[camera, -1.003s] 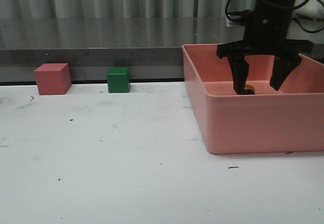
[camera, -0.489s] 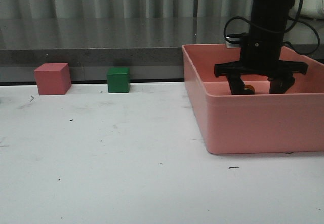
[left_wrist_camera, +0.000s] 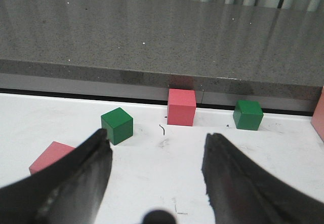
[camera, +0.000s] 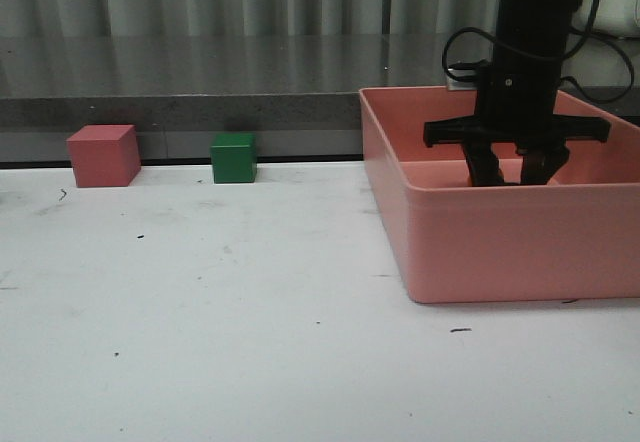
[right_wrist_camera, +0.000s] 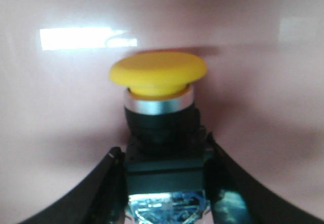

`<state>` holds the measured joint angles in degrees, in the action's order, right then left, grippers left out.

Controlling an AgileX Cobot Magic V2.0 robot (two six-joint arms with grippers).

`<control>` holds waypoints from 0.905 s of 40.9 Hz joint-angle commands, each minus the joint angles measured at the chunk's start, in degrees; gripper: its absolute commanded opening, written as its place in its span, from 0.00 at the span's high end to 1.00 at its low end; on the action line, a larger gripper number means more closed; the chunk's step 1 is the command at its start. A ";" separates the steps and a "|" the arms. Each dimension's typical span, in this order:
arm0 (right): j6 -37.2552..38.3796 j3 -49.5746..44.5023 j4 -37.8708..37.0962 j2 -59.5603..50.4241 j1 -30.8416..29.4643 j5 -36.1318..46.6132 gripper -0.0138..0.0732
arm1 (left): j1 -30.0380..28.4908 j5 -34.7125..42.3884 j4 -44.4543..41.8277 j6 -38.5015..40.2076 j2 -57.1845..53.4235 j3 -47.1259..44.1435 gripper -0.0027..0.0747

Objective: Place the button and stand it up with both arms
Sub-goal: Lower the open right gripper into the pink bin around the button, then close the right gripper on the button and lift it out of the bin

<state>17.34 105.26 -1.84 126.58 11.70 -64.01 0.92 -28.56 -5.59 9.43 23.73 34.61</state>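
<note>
Gripping button (right_wrist_camera: 158, 79) base: right tool (right_wrist_camera: 164, 171), inside pink bin (camera: 480, 247).

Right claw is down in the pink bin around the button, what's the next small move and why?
Probably lift the right claw straight up. Its fingers appear pressed against the black base of the button inside the pink bin, so the grip looks made; the button must clear the wall.

pink bin (camera: 480, 252); pink cube (camera: 103, 155); green cube (camera: 234, 157)
</note>
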 commanded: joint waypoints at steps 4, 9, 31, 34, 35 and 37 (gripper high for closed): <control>0.14 1.74 1.84 -9.00 -0.14 -1.18 0.52 | 0.34 4.47 0.23 0.24 0.92 1.56 0.47; 0.14 1.74 5.24 -12.57 0.04 -2.85 0.52 | 0.34 4.47 0.23 0.24 0.92 1.56 0.47; 0.14 1.74 6.25 -20.59 19.70 -5.33 0.52 | 0.34 4.47 0.23 0.24 0.92 1.56 0.47; 0.79 1.74 6.25 -19.62 23.16 -4.94 0.52 | 0.34 4.47 0.23 0.24 0.92 1.56 0.47; 1.21 1.74 6.25 -19.09 24.08 -4.68 0.52 | 0.34 4.47 0.23 0.24 0.92 1.56 0.47; 2.63 1.74 6.25 -17.90 25.98 -4.17 0.52 | 0.34 4.47 0.23 0.24 0.92 1.56 0.47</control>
<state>18.23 105.26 4.30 110.04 34.93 -70.10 0.92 -28.56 -5.59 9.43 23.73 34.61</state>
